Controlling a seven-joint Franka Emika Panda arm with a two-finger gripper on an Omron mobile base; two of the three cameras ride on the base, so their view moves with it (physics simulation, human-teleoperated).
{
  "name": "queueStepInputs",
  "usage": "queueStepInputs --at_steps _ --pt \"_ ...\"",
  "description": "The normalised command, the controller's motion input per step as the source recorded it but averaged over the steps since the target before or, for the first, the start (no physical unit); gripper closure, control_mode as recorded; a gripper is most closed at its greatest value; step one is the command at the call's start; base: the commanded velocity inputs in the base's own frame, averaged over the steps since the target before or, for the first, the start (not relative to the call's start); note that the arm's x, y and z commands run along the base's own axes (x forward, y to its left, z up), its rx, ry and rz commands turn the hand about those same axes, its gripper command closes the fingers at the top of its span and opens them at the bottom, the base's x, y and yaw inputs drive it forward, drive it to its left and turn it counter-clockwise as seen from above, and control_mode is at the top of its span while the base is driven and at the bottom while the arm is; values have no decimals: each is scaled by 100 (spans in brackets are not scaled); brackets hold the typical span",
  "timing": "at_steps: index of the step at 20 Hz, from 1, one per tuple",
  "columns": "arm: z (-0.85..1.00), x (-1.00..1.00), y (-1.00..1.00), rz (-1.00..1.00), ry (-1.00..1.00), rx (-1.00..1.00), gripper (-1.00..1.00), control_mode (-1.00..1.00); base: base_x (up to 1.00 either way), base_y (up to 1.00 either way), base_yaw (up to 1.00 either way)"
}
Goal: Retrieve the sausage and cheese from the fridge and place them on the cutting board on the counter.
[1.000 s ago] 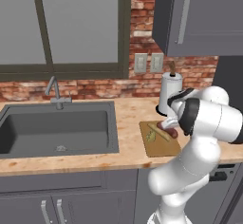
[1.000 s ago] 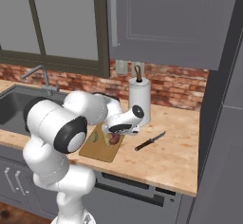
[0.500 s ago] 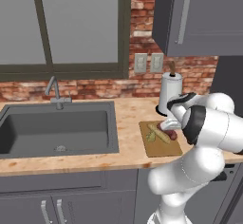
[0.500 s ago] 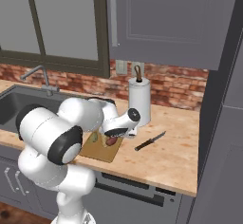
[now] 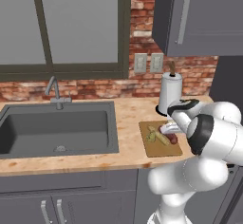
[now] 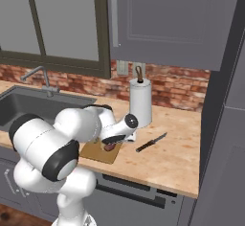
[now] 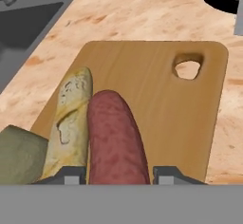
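Lying flat on the cutting board (image 7: 156, 99), the sausage (image 7: 115, 140) sits between the two finger tips (image 7: 71, 176), which bracket its near end on either side. From the hand view I cannot tell whether they are pinching it or have just let go; there seems to be little or no gap on either flank, so they are close around it at the least. Just beside the sausage, touching along its length, lies a pale crusty piece that looks like a small bread loaf (image 7: 71, 118), and next to that an olive-coloured chunk, the cheese (image 7: 19, 156), at the board's near corner.

From the left base view the gripper (image 5: 167, 129) is low over the board (image 5: 159, 148) on the wooden surface (image 5: 126, 118), in front of the paper-towel roll (image 5: 170, 94); from the right, a knife (image 6: 150, 142) lies well clear on the far side.

The sausage looks firm, smooth-skinned and round, so I would expect it to roll or squirt out if squeezed near a rounded end. The middle of the link, across its width, seems the safest hold. It is surely light. The cheese looks blocky and a little soft; its flatter faces should give a steadier grip, though hard pressure might dent it.
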Motion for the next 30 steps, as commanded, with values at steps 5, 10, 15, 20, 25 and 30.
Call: queueStepInputs --at_steps 5,10,15,20,25,30 --pt "1 18 4 -1 0 -1 -100 -100 0 0 0" --pt "10 3 0 0 0 0 -100 -100 0 0 0" --pt "15 0 0 0 0 0 -100 -100 0 0 0" --pt "22 0 0 0 0 0 -100 -100 0 0 0" --pt "41 -11 0 0 0 0 -100 -100 0 0 0" --pt "29 -43 8 0 -12 -12 -100 -100 0 0 0"
